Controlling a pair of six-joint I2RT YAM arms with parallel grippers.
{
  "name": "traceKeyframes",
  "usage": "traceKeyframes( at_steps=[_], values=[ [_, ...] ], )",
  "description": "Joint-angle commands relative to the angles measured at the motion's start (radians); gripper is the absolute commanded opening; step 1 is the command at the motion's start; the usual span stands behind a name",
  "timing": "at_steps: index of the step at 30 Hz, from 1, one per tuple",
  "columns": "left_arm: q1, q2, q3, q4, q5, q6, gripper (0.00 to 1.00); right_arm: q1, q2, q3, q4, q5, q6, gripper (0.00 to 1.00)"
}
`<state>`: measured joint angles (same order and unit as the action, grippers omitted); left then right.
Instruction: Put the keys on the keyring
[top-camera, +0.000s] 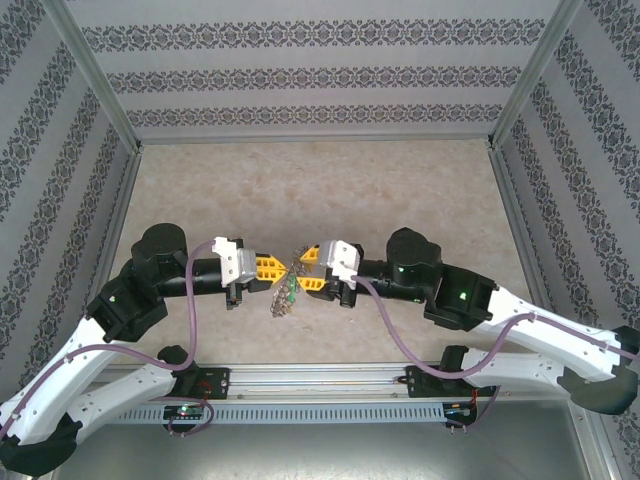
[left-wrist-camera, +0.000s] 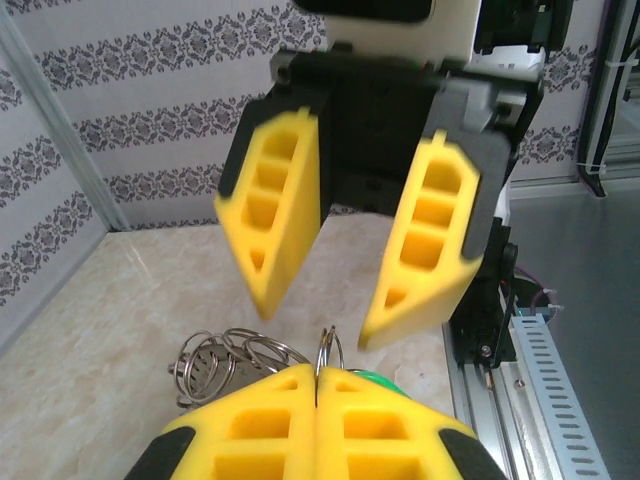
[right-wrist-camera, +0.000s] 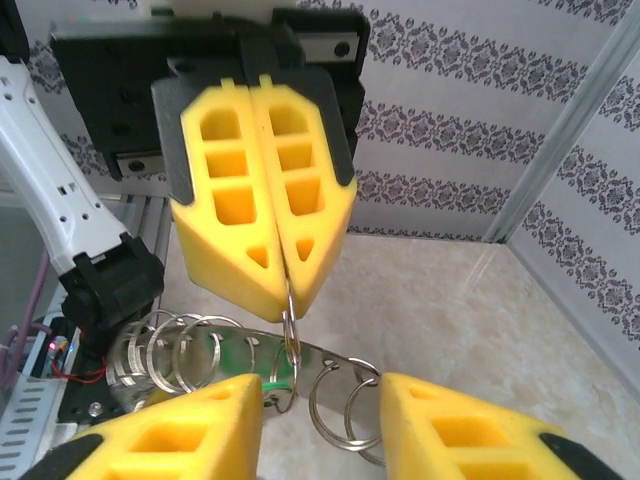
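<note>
Right wrist: my left gripper (right-wrist-camera: 285, 300) clamps the stiff, probably slippery keyring (right-wrist-camera: 292, 345) by its wire; right gripper (left-wrist-camera: 318, 325) jaws apart.

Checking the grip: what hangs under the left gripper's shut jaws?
The left gripper pinches the keyring by a thin loop at its tips. Silvery rings fan out below, a green piece among them. The loop's pinched part and most of the green piece are covered.

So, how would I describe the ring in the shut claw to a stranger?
Find the middle of the beige table, where both arms meet. The left claw is shut there on a thin silvery metal ring. Unlike the bunch of silvery rings below, it alone is pinched.
</note>
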<state>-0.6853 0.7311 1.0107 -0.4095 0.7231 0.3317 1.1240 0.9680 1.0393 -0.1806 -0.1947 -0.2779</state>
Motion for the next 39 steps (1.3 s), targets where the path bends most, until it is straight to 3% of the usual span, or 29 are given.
traceKeyframes(
  at_steps=[1, 9, 22, 27, 29, 31, 35, 39],
  values=[
    [0.009, -0.01, 0.004, 0.089, 0.047, -0.026, 0.0, 0.011, -0.005, -0.005, 0.072, 0.0, -0.027, 0.33],
    [0.013, -0.01, 0.001, 0.103, 0.062, -0.037, 0.0, 0.011, 0.001, -0.007, 0.095, -0.032, -0.02, 0.22],
    [0.016, -0.012, -0.011, 0.129, 0.073, -0.059, 0.0, 0.011, 0.032, 0.01, 0.092, -0.083, -0.014, 0.16],
    [0.016, -0.01, -0.01, 0.121, 0.073, -0.058, 0.0, 0.011, 0.03, 0.011, 0.089, -0.078, -0.018, 0.0],
    [0.016, 0.0, -0.005, 0.097, 0.067, -0.046, 0.0, 0.011, 0.026, 0.015, 0.08, -0.056, -0.023, 0.0],
    [0.016, 0.019, 0.027, 0.019, 0.043, 0.0, 0.0, 0.01, 0.029, 0.039, 0.028, -0.022, -0.044, 0.0],
    [0.017, 0.067, 0.107, -0.173, -0.024, 0.126, 0.18, 0.017, 0.071, 0.133, -0.166, 0.052, -0.123, 0.0],
    [0.016, 0.116, 0.155, -0.268, -0.047, 0.192, 0.2, 0.028, 0.14, 0.243, -0.326, 0.069, -0.18, 0.0]
  ],
)
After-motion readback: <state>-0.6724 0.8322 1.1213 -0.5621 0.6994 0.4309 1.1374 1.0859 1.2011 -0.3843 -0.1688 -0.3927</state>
